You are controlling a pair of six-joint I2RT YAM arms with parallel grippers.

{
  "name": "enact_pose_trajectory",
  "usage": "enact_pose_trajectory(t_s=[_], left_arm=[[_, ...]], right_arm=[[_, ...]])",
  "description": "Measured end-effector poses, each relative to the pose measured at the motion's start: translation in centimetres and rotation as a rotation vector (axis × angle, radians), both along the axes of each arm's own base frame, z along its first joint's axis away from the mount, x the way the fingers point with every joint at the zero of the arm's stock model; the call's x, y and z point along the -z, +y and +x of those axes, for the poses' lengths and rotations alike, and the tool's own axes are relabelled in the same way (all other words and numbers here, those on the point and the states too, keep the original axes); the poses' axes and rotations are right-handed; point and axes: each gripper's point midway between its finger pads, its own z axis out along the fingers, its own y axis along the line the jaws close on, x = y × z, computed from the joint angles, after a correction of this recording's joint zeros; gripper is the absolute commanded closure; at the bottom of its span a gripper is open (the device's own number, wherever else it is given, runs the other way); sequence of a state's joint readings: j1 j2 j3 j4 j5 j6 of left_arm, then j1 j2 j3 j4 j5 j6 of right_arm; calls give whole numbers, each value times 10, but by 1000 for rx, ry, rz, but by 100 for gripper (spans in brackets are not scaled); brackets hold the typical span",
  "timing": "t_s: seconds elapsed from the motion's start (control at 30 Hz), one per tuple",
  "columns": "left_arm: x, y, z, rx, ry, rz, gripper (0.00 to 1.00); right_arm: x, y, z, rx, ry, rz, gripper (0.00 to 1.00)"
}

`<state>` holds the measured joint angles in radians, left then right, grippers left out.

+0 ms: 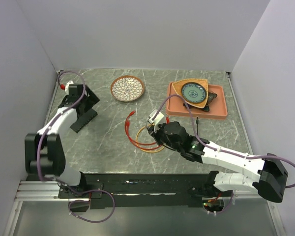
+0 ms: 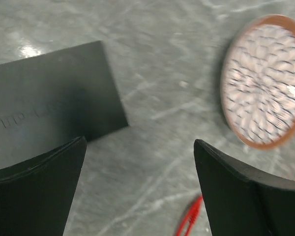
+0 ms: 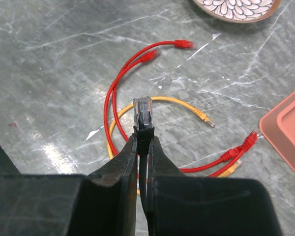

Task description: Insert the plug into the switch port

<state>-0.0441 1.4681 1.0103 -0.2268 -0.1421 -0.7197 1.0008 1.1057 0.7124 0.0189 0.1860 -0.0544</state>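
- Plug [image 3: 142, 110], clear-bodied with a black boot, is pinched at the boot by the pressed-together tips of the right gripper [image 3: 143, 141], above the loose cables near the middle of the table [image 1: 103, 142]. With so short a hold, it could be twisted or pushed back through the pinch once resistance is met.
- Switch [image 1: 83, 121] is seen lying flat at the left of the table, well apart from the plug. Its sockets are shown in neither wrist view, so the port could be missed, or the plug presented with its latch on the wrong side.
- Left gripper [image 2: 139, 143] is spread wide and nothing is held by it; the switch lies below and beside one finger. If the box is not braced, it is judged likely to be slid or turned away by the push of insertion.
- Red cables [image 3: 183, 44] and a yellow cable [image 3: 200, 116] are coiled beneath the plug. These could be snagged and dragged by the held cable's trailing length, which is largely hidden.
- Patterned plate [image 1: 128, 88] stands to the far right of the switch and could be struck by a wide swing.
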Motion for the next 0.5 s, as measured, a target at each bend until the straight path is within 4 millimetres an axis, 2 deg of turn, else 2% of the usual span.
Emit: enact_pose_trajectory(t_s=[0.13,0.2,0.27,0.5], left_arm=[[41,34,14,-79,120,-20,4],[53,48,24,-113,156,-13,4],[60,58,38,-135,174,6,4],[63,79,80,-152,200,109,4]], right_arm=[[8,1,-2,-6,26,-15,100],[13,0,-3,-7,38,-28,100],[15,0,-4,-8,44,-34,100],[22,1,-4,-3,60,-47,100]])
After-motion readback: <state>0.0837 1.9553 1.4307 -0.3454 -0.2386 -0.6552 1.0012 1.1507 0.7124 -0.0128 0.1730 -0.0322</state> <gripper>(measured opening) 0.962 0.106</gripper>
